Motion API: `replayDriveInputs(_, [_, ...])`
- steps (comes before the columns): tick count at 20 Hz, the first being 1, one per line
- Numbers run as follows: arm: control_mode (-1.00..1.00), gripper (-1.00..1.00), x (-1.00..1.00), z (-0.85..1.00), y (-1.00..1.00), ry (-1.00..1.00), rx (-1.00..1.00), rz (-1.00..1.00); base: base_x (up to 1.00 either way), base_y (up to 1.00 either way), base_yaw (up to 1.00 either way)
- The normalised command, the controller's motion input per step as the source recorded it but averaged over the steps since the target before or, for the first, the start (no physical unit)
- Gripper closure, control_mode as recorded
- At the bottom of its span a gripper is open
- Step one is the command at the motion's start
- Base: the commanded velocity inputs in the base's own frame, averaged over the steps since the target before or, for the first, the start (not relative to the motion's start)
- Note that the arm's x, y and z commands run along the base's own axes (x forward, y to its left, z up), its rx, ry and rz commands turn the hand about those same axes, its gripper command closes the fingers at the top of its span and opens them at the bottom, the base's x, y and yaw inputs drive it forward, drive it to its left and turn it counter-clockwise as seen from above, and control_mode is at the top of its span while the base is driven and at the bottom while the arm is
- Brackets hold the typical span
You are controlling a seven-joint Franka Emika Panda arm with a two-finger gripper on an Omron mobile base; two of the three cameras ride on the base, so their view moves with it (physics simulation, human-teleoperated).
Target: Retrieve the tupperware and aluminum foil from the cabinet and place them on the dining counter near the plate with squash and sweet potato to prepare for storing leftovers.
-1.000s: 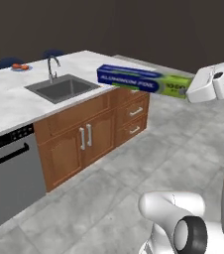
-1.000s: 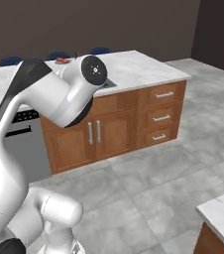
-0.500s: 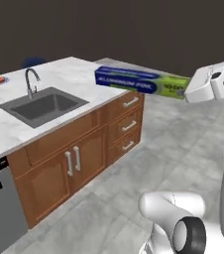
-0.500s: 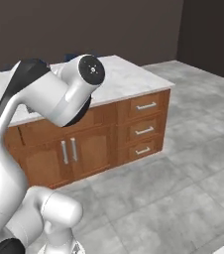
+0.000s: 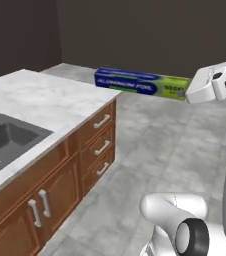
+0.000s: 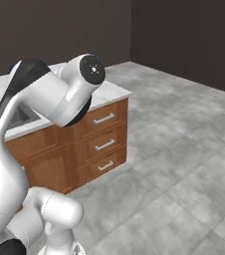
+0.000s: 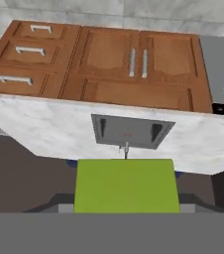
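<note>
The aluminum foil (image 5: 140, 83), a dark blue box with a lime-green end, hangs level in the air past the corner of the dining counter (image 5: 45, 100). My gripper (image 5: 189, 93) is shut on its green end. In the hand view the green end (image 7: 126, 185) sits between my fingers, and beyond it lie the white marble counter (image 7: 44, 124) and its dark sink (image 7: 129, 131). That sink (image 5: 5, 142) also shows at the left edge of the left base view. The tupperware, the cabinet and the plate are out of view.
Wooden drawers with metal handles (image 5: 102, 121) (image 6: 104, 144) face the grey tiled floor (image 6: 184, 149), which stretches to a dark wall. A dark dishwasher front (image 7: 223, 74) sits beside the cupboard doors. My own arm (image 6: 59, 94) blocks much of the right base view.
The whole scene has slid left in both base views, so the camera has moved: the sink is now at the left edge. The foil box stays in my gripper.
</note>
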Motion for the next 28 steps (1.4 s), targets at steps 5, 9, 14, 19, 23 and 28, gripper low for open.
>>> replayDriveInputs(5, [1.00,1.00,0.00,0.00,0.00,0.00,0.00,0.00,1.00,0.00,-0.36])
replayDriveInputs(9, [1.00,1.00,0.00,0.00,0.00,0.00,0.00,0.00,1.00,0.00,-0.29])
replayDriveInputs(14, [1.00,1.00,0.00,0.00,0.00,0.00,0.00,0.00,1.00,0.00,-0.18])
replayDriveInputs(19, [1.00,1.00,0.00,0.00,0.00,0.00,0.00,0.00,1.00,-0.02,-0.03])
replayDriveInputs(23, [1.00,1.00,0.00,0.00,0.00,0.00,0.00,0.00,1.00,-0.33,0.04])
replayDriveInputs(28, [1.00,1.00,0.00,0.00,0.00,0.00,0.00,0.00,1.00,-0.53,0.01])
